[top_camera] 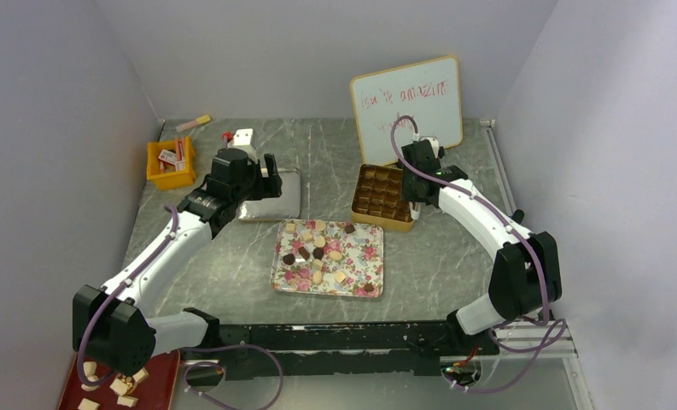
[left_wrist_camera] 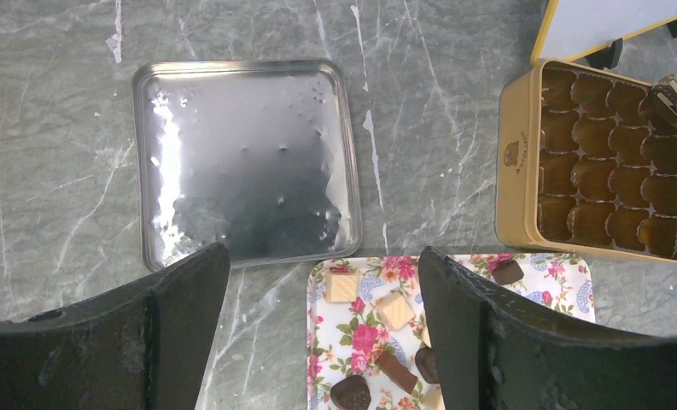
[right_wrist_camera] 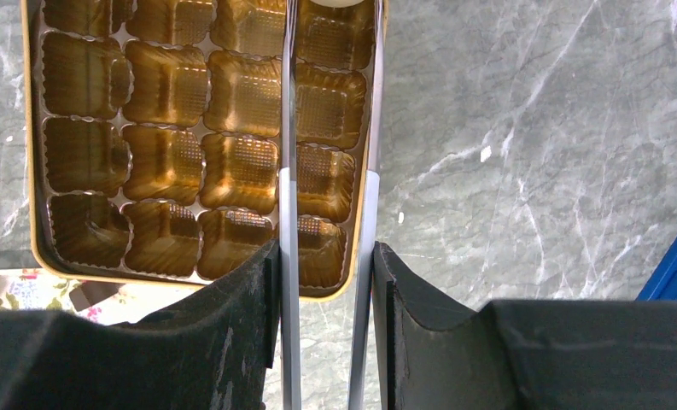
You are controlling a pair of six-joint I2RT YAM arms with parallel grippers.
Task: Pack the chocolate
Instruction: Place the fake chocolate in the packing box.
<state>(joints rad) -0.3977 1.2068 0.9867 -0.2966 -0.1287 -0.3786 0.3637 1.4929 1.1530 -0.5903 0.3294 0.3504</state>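
Right wrist view: right gripper (right_wrist_camera: pixel 326 282) clamps tongs (right_wrist_camera: pixel 285 213), blades running lengthwise over gold box (right_wrist_camera: pixel 29 171); pale piece (right_wrist_camera: pixel 335 2) at tips, above far-row cell. Other chocolate (top_camera: pixel 318 254) on floral tray (top_camera: pixel 369 256) between arms; left gripper (left_wrist_camera: pixel 322 256) wide open.

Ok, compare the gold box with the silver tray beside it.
The gold box is deep and divided into moulded cups; the silver tray is shallow with a plain floor. The box is matte gold, the tray mirror-shiny. Both are squarish with rounded corners, flat on the table.
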